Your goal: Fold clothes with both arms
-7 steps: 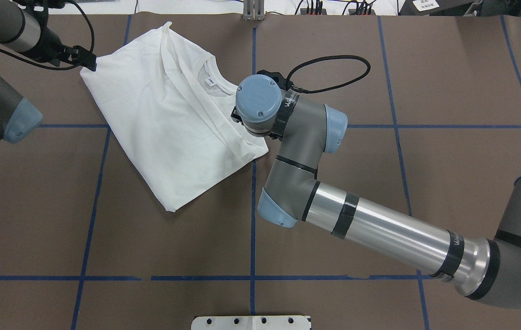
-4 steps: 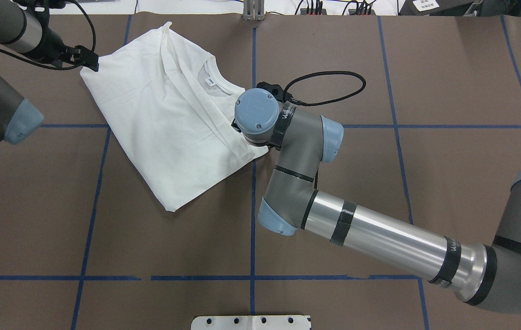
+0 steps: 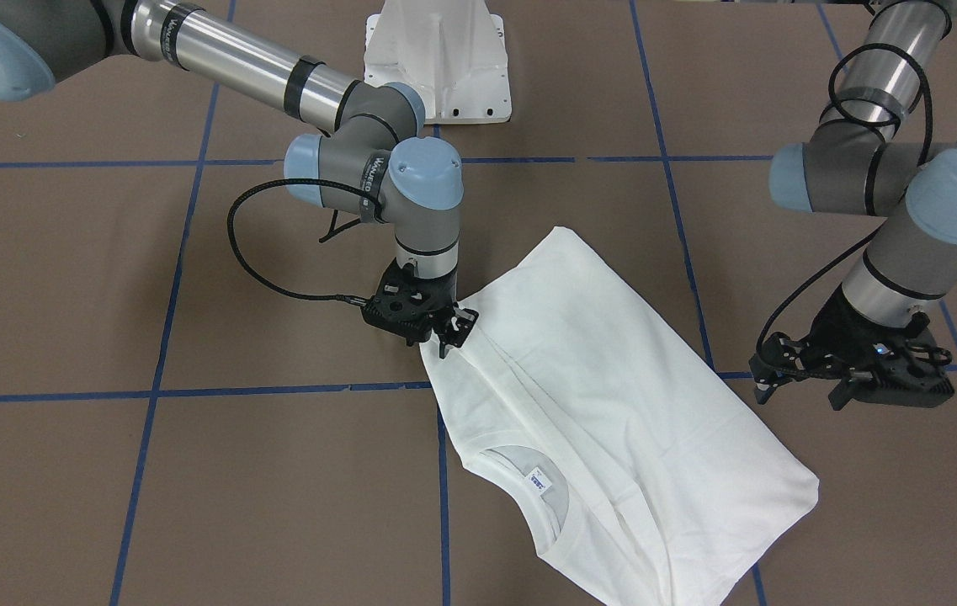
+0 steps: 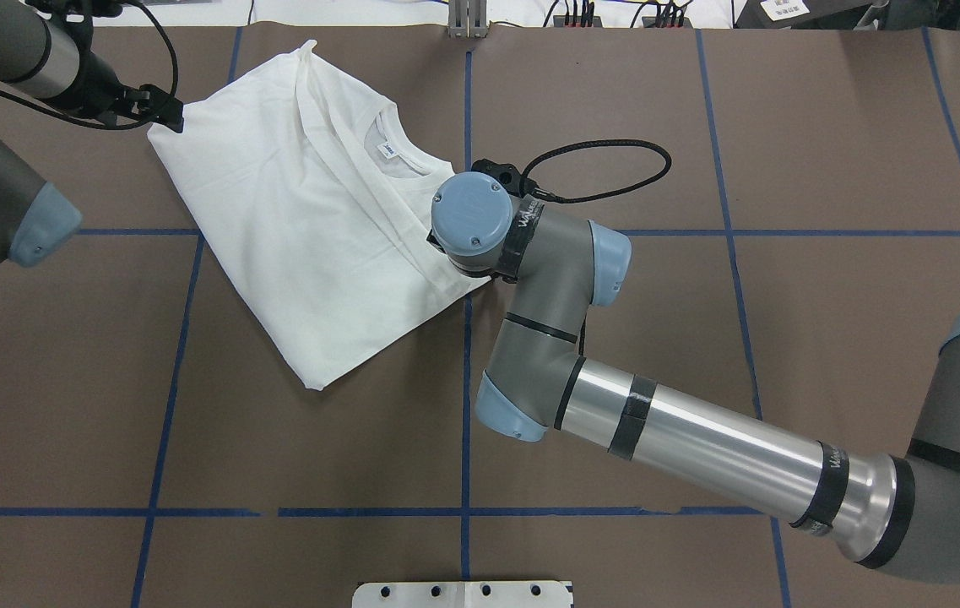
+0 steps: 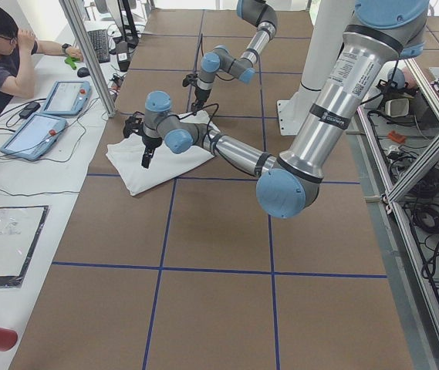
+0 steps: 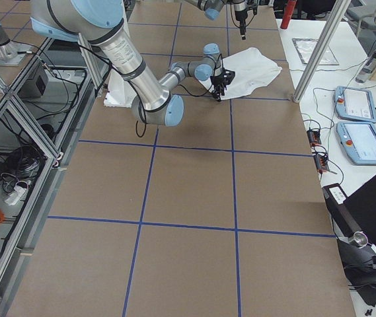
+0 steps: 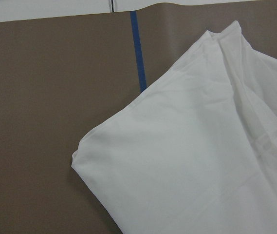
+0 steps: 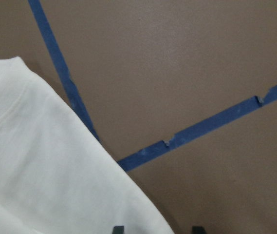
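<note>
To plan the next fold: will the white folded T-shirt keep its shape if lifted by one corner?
Probably not: the white folded T-shirt lies limp with soft creases, so it would likely droop. Its loose stacked layers may slide apart.

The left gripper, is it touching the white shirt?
Apart. In the front-facing view, the left gripper hangs beside the shirt. A strip of bare brown table shows between its fingertips and the cloth's edge.

folded white tee [image 3: 613, 404], jaws of r arm [image 3: 421, 220] at its corner
</note>
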Controlling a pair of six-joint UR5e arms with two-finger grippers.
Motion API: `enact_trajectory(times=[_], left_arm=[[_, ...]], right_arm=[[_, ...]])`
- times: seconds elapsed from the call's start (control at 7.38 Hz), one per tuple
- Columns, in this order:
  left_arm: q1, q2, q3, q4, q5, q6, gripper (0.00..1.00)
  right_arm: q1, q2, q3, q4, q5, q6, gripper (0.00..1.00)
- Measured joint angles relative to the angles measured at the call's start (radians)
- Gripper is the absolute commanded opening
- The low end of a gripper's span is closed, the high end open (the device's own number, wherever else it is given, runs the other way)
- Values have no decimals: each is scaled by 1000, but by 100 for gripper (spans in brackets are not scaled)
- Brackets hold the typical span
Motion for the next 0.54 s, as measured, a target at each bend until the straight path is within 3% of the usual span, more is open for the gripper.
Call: enact_trajectory(times=[0.54], left_arm=[[2,0,0,0,0,0,100]], right_arm=[[15,2,12,0,11,10,0]])
